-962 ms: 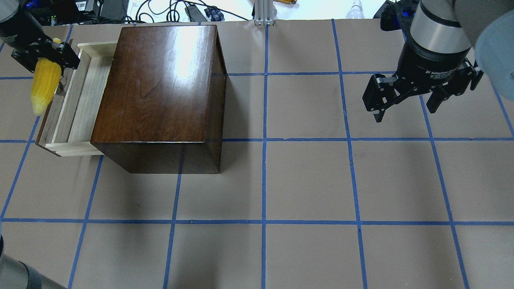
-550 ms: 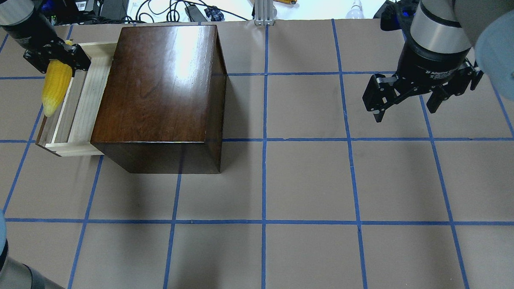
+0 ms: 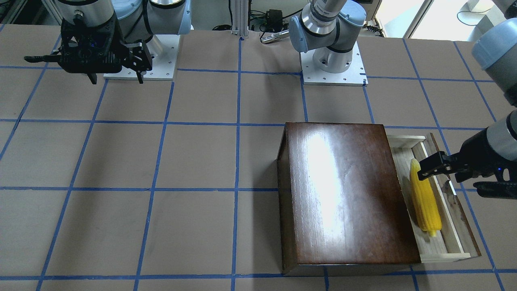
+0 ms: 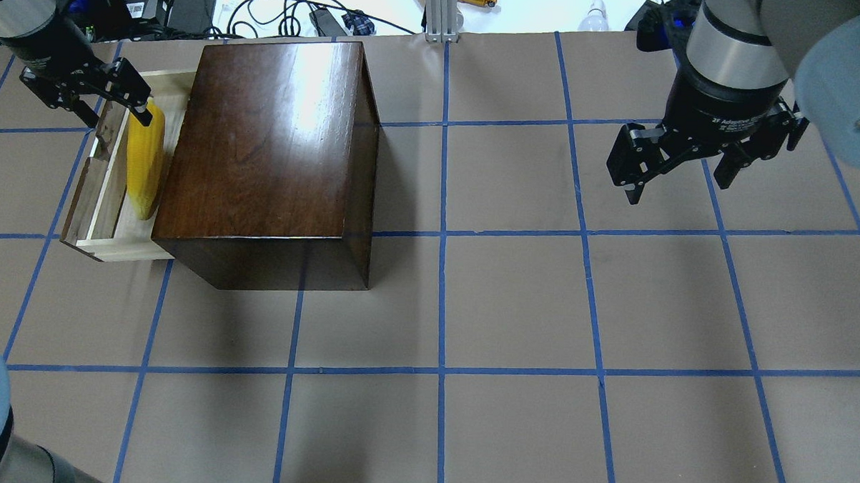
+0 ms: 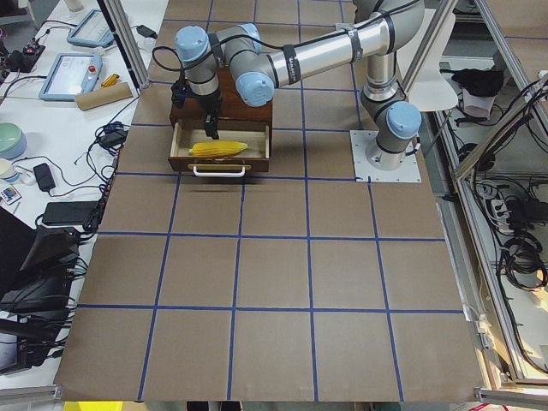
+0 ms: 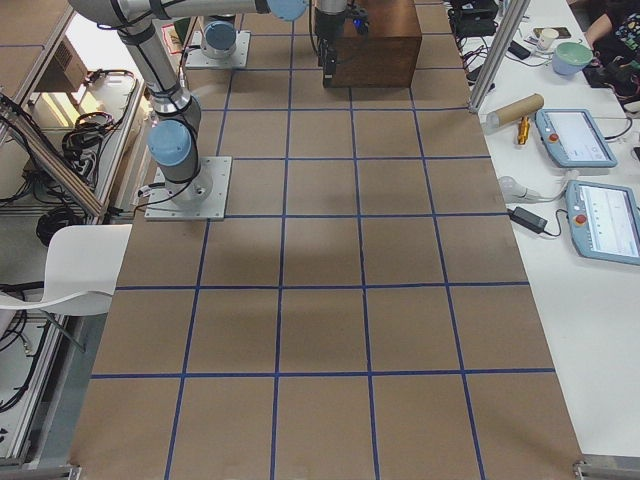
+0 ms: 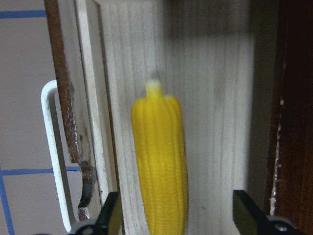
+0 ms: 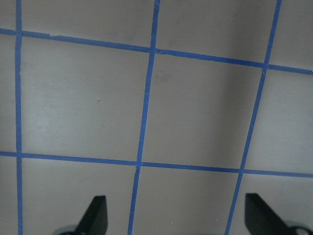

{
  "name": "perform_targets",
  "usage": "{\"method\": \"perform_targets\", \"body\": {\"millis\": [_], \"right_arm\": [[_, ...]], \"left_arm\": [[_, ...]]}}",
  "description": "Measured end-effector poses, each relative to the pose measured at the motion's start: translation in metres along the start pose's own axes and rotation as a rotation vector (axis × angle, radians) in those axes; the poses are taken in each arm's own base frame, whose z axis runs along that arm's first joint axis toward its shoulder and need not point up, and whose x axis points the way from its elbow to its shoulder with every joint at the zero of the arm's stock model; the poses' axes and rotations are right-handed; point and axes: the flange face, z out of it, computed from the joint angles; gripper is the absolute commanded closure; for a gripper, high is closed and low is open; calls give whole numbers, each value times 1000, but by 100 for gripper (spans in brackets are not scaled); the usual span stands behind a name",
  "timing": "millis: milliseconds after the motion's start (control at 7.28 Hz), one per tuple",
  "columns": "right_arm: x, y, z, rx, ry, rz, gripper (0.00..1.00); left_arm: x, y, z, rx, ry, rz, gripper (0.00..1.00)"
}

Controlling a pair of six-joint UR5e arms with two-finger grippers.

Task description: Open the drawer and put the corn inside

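Observation:
The yellow corn (image 4: 145, 161) lies lengthwise on the floor of the open pale-wood drawer (image 4: 106, 203), close to the dark brown box (image 4: 269, 143). It also shows in the front view (image 3: 424, 201) and the left wrist view (image 7: 160, 161). My left gripper (image 4: 119, 122) is open above the far end of the corn, with one finger on each side and no grip on it. It shows over the drawer (image 3: 444, 220) in the front view (image 3: 448, 181). My right gripper (image 4: 678, 189) is open and empty, hovering far right of the box.
The drawer's metal pull (image 7: 51, 147) sticks out from its dark front panel. Cables, power bricks and a metal post (image 4: 438, 13) lie beyond the table's far edge. Blue tape lines grid the brown table (image 4: 513, 309).
My left gripper opened over the drawer. The corn, held over the drawer's front edge before, now lies in the drawer. The right arm has not moved.

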Motion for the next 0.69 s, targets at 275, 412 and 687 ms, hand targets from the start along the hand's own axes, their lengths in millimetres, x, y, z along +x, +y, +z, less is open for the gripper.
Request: {"method": "perform_targets", "body": {"millis": [275, 412, 687], "right_arm": [[0, 0, 0, -1, -1, 0, 0], [0, 0, 0, -1, -1, 0, 0], [0, 0, 0, -1, -1, 0, 0]], "left_arm": [[43, 25, -42, 14, -7, -12, 0], [78, 39, -62, 31, -15, -23, 0], [148, 69, -86, 56, -27, 14, 0]]}}
